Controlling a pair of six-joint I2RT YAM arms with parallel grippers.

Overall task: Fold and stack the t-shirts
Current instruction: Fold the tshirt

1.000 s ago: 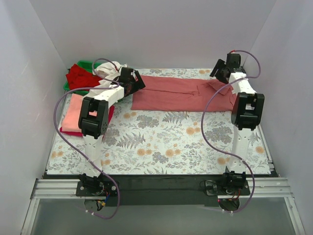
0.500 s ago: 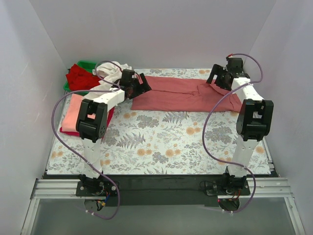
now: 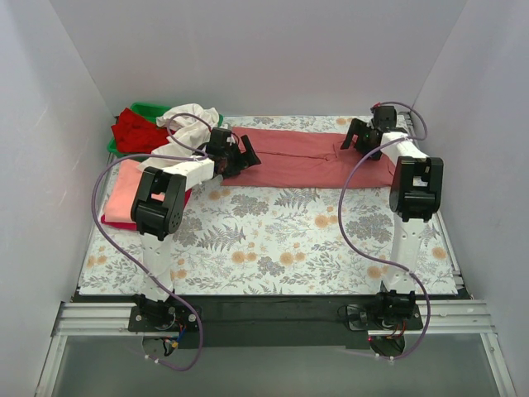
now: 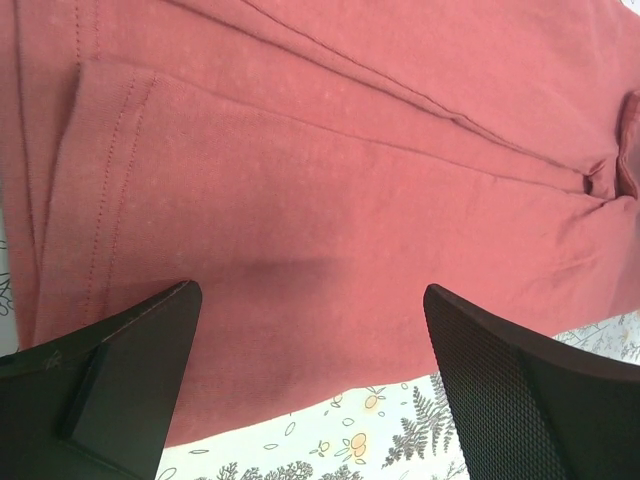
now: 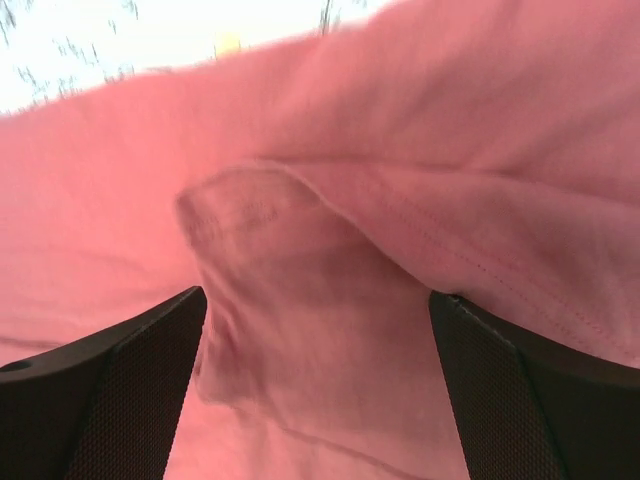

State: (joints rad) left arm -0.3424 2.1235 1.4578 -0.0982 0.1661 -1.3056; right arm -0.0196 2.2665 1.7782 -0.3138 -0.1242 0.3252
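A dusty-rose t-shirt point(image 3: 306, 157) lies folded into a long strip across the back of the table. My left gripper point(image 3: 248, 154) is open and low over its left end; the left wrist view shows the cloth point(image 4: 330, 200) between the spread jaws, with the near hem just above the floral cover. My right gripper point(image 3: 354, 137) is open over the shirt's right end, above a folded sleeve point(image 5: 330, 290). A folded salmon-pink shirt point(image 3: 128, 188) lies on a red one point(image 3: 187, 192) at the left. A red shirt point(image 3: 136, 131) and a cream-white shirt point(image 3: 188, 116) sit in the bin.
A green plastic bin point(image 3: 153, 108) stands at the back left corner. The floral table cover point(image 3: 281, 240) spans the table. White walls close in the left, right and back sides. Purple cables loop from both arms.
Both grippers have moved inward and down over the ends of the dusty-rose shirt: the left one to the right, the right one to the left. The shirt lies as before.
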